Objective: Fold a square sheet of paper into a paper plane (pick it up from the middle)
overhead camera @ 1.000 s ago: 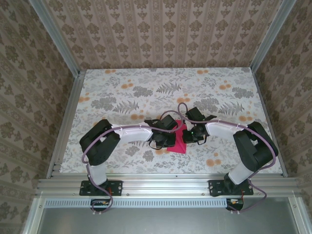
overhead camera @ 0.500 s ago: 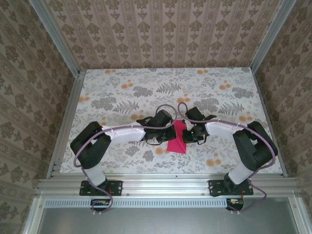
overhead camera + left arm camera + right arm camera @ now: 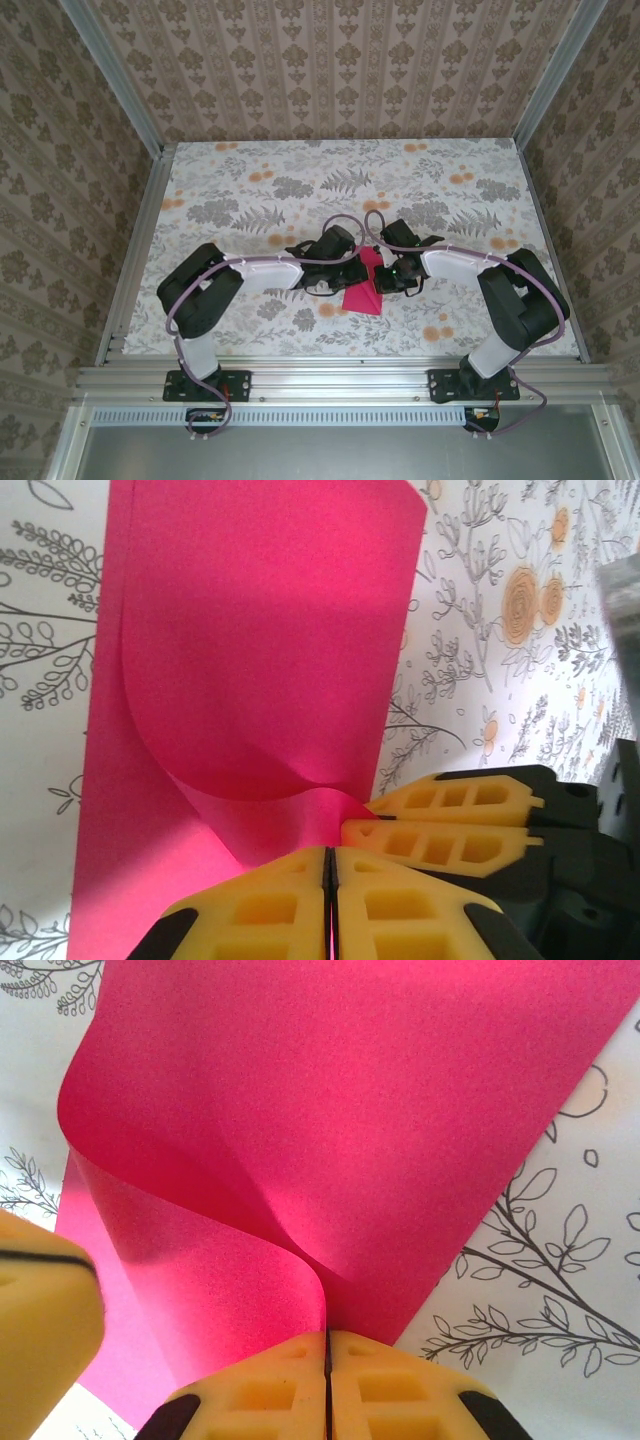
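The square sheet of paper (image 3: 362,294) is magenta-pink and lies on the flowered table between my two grippers, near the front middle. Part of it is lifted and curls over the flat part (image 3: 250,660). My left gripper (image 3: 329,852) is slightly open, with the raised fold running into the seam between its yellow fingers. From the other side my right gripper (image 3: 327,1336) is shut on the same raised fold (image 3: 300,1260). The two grippers nearly touch: the right one's fingers (image 3: 450,825) show in the left wrist view, and a left finger (image 3: 40,1320) shows in the right wrist view.
The floral tabletop (image 3: 300,190) stretches away behind the paper. Aluminium rails (image 3: 340,375) run along the near edge and sides, with patterned walls around. Both arms' cables (image 3: 372,225) loop above the wrists.
My left wrist has shifted a little away from the near edge and turned, and its elbow has moved, uncovering more of the paper. The right arm has stayed still.
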Robot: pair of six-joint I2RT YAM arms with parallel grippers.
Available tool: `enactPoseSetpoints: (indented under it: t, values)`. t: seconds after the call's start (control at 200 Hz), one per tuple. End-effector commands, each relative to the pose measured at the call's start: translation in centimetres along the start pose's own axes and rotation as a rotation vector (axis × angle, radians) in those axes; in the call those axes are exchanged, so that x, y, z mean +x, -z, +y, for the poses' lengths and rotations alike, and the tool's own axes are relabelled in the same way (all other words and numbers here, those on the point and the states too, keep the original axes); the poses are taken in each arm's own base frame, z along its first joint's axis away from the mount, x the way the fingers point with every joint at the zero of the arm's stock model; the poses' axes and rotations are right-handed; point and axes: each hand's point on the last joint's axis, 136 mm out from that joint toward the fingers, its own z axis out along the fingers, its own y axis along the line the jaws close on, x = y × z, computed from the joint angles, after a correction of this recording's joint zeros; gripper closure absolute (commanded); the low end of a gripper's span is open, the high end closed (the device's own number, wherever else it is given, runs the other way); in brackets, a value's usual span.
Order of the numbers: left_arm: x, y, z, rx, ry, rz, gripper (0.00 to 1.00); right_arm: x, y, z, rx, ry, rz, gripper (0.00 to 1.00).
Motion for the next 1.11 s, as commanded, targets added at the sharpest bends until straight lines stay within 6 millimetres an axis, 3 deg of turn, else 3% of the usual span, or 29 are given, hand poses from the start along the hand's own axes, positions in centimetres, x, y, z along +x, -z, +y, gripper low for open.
enactPoseSetpoints:
  t: [0.0, 0.595, 0.7, 0.955, 1.1]
  values:
    - [0.3, -0.9, 1.5, -0.029, 0.030, 0.011, 0.89, 0.7, -0.6, -0.9, 0.033, -0.023, 0.040, 0.92]
    - [1.9, -1.5, 6.0, -0.203, 0.061, 0.043, 0.91, 0.9, -0.9, -0.8, 0.021, -0.026, 0.053, 0.91]
    - [1.6, -1.2, 5.5, -0.186, 0.059, 0.023, 0.91, 1.0, -1.0, -0.8, 0.023, -0.026, 0.054, 0.91]
    - [-1.2, 0.5, 1.8, -0.066, 0.026, -0.051, 0.90, 0.9, -1.0, -0.8, 0.022, -0.024, 0.054, 0.91]
    - [-2.4, 0.4, 1.1, -0.025, 0.027, -0.059, 0.89, 0.9, -1.0, -0.7, 0.020, -0.022, 0.055, 0.91]
